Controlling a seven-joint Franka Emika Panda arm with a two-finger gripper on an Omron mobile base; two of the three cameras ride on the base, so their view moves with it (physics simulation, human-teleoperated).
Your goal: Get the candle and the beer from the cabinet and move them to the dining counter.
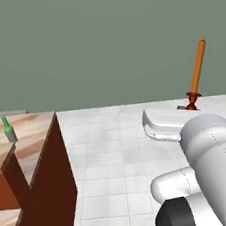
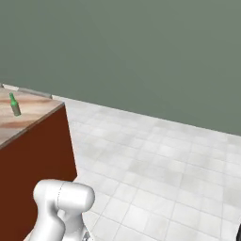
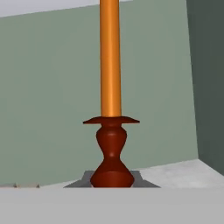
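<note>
one candle (image 1: pixel 199 76); one beer (image 1: pixel 8 130); one dining counter (image 1: pixel 35 140)

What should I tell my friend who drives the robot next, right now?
Hand: shut on the thin orange candle in its dark red-brown holder, carried tilted above the pale tiled floor.
Small green glass beer bottle: already standing upright on the long beige-pink marbled dining counter, off to the left.
Done: beer delivered, candle picked up.
Left: carry the candle to that counter, set it down and let go.

No readable text or numbers; the beer (image 1: pixel 8 130) shows no legible label.
</note>
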